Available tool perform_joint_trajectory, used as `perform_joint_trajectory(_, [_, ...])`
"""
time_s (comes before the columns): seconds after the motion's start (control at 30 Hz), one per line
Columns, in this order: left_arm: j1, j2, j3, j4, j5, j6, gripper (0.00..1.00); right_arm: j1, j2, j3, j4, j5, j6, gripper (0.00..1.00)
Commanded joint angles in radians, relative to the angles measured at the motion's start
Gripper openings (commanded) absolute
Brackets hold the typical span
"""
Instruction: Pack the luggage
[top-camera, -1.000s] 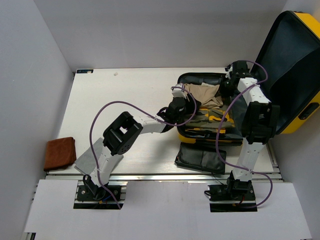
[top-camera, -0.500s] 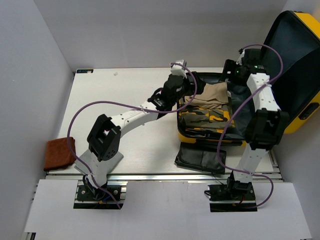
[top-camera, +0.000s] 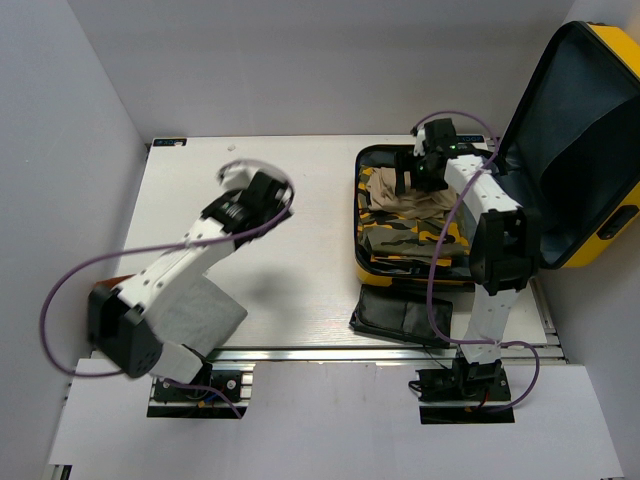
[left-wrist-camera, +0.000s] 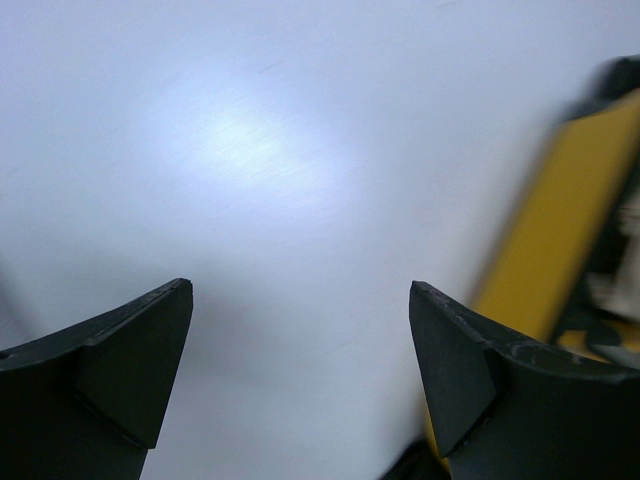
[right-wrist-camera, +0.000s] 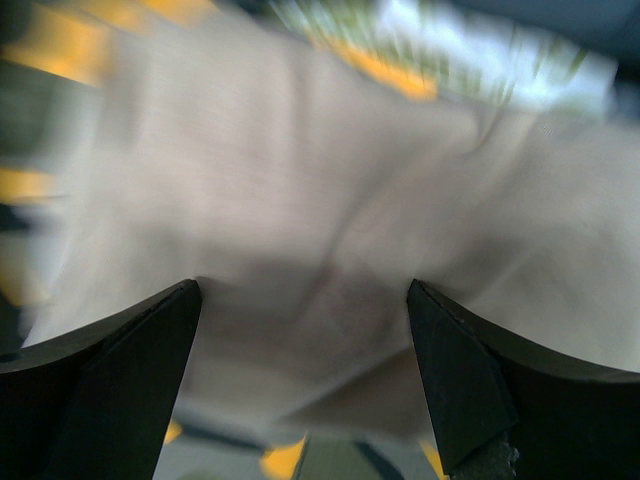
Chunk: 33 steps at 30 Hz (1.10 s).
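Open yellow luggage (top-camera: 585, 140), camouflage-print clothes (top-camera: 400, 242)

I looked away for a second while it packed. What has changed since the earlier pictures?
The left fingers swung left, out of the suitcase, and stand open. The right fingers moved left and stand open over the beige cloth. The open lid and black pouch stayed put.

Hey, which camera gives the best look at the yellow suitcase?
The top external view: the whole suitcase shows, lid propped open, clothes inside. The left wrist view catches only its blurred yellow edge at the right. The right wrist view shows just blurred beige cloth inside it, with yellow patches around.
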<state>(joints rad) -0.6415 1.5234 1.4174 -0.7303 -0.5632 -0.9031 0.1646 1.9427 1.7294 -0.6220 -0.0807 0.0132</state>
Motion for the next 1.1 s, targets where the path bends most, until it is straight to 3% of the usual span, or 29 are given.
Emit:
perform_joint_trajectory(0.0, [0.014, -0.188, -0.223, -0.418, -0.058, -0.359, 0.98, -0.002, 0.041, -0.015, -0.038, 0.162, 0.014, 0.89])
perform_joint_trajectory(0.13, [0.043, -0.365, -0.436, -0.55, 0.006, -0.626, 0.98, 0.024, -0.013, -0.014, 0.01, 0.13, 0.028, 0.89])
perform_joint_trajectory(0.3, [0.065, -0.47, -0.606, -0.566, -0.021, -0.759, 0.98, 0.03, -0.178, -0.102, 0.131, 0.053, 0.071, 0.89])
perform_joint_trajectory(0.5, [0.138, -0.344, -0.794, -0.293, -0.085, -0.777, 0.98, 0.026, -0.421, -0.226, 0.243, 0.004, 0.084, 0.89])
perform_joint_trajectory(0.6, [0.172, -0.192, -0.785, -0.146, -0.078, -0.722, 0.98, 0.024, -0.484, -0.231, 0.237, 0.002, 0.074, 0.89])
perform_joint_trajectory(0.73, [0.206, 0.066, -0.727, 0.075, 0.011, -0.535, 0.98, 0.023, -0.53, -0.251, 0.246, 0.007, 0.064, 0.89])
perform_joint_trajectory(0.9, [0.169, 0.303, -0.38, -0.075, -0.006, -0.432, 0.98, 0.024, -0.534, -0.248, 0.219, 0.035, 0.065, 0.89])
perform_joint_trajectory(1.07, [0.146, 0.385, -0.296, 0.187, 0.198, -0.143, 0.98, 0.032, -0.551, -0.264, 0.206, 0.024, 0.06, 0.89])
